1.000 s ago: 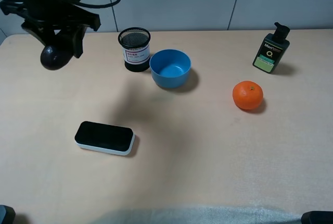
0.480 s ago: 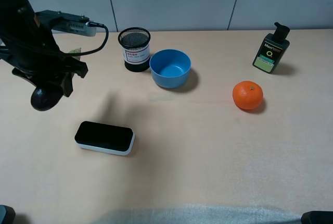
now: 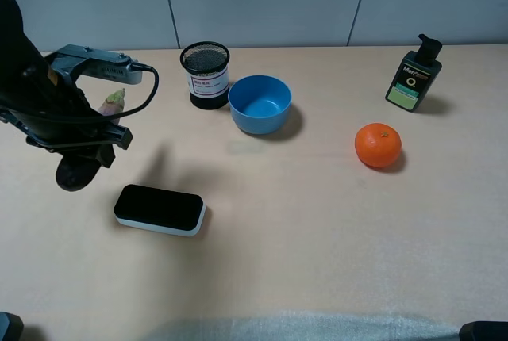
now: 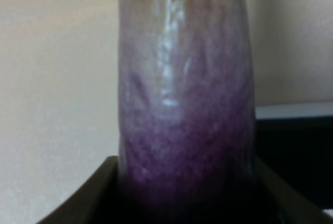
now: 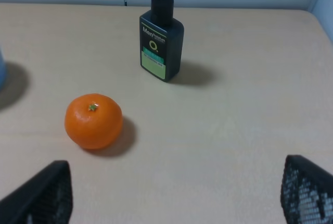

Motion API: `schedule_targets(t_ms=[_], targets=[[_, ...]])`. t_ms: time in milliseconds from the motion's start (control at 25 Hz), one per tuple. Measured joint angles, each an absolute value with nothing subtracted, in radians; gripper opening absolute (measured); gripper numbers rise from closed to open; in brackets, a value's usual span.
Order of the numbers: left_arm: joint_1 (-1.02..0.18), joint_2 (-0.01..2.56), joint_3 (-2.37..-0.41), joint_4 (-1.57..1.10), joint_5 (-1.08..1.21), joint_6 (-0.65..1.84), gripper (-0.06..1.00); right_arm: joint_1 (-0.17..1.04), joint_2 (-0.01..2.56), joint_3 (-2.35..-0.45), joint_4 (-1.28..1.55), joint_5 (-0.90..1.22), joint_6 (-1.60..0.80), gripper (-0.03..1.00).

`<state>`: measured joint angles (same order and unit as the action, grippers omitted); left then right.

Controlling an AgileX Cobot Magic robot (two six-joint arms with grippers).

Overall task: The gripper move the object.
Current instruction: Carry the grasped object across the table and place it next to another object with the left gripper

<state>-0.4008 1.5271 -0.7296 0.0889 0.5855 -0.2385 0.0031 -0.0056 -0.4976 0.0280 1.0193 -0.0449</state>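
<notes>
Tan table (image 3: 317, 262), open middle; near its left edge, left pincer (image 3: 84, 151) clenched around eggplant (image 3: 77, 174), eraser (image 3: 159, 209) just beside.

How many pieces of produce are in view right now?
2. The eggplant is clamped in the left gripper at far left; the orange sits on the table at right, near the dark bottle. The mesh cup could hide more.
</notes>
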Motion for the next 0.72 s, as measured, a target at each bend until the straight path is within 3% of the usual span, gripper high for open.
schedule_targets(t_ms=[720], targets=[[-0.294,1.543,-0.657,0.131,0.493,-0.235,0.48,0.003,-0.006,-0.498,0.028,1.019,-0.045,0.61]])
